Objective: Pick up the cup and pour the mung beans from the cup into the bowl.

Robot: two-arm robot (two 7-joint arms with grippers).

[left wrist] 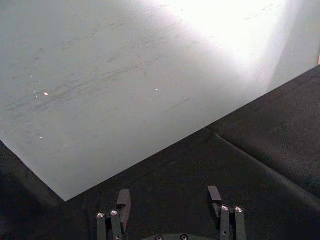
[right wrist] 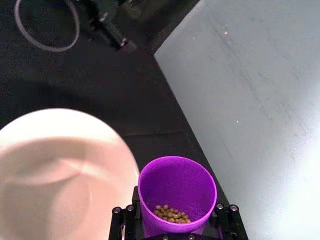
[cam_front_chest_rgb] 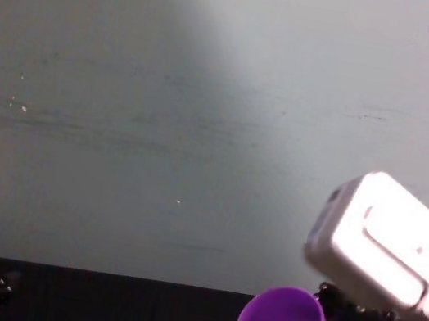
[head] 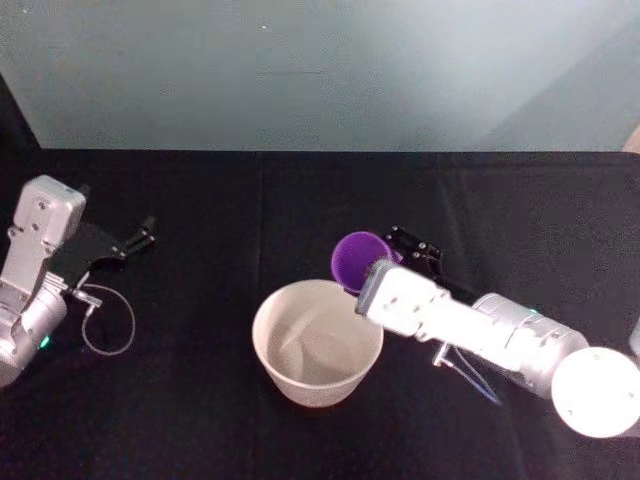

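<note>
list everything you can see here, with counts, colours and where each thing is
cup: 1, purple, tilted at the bowl's far right rim
mung beans: small heap, brownish-green, inside the cup
bowl: 1, cream, middle of the table
cable loop: 1, grey, hanging from the left arm
table: 1, black cover
wall: 1, pale grey-green, behind the table
left gripper: 1, black, open, at the table's left
right gripper: 1, black, shut on the cup

Head camera steeply down on table [head: 200,400], chest camera low toward wall [cam_front_chest_rgb: 164,118], right wrist close — cup [right wrist: 177,192] shared
</note>
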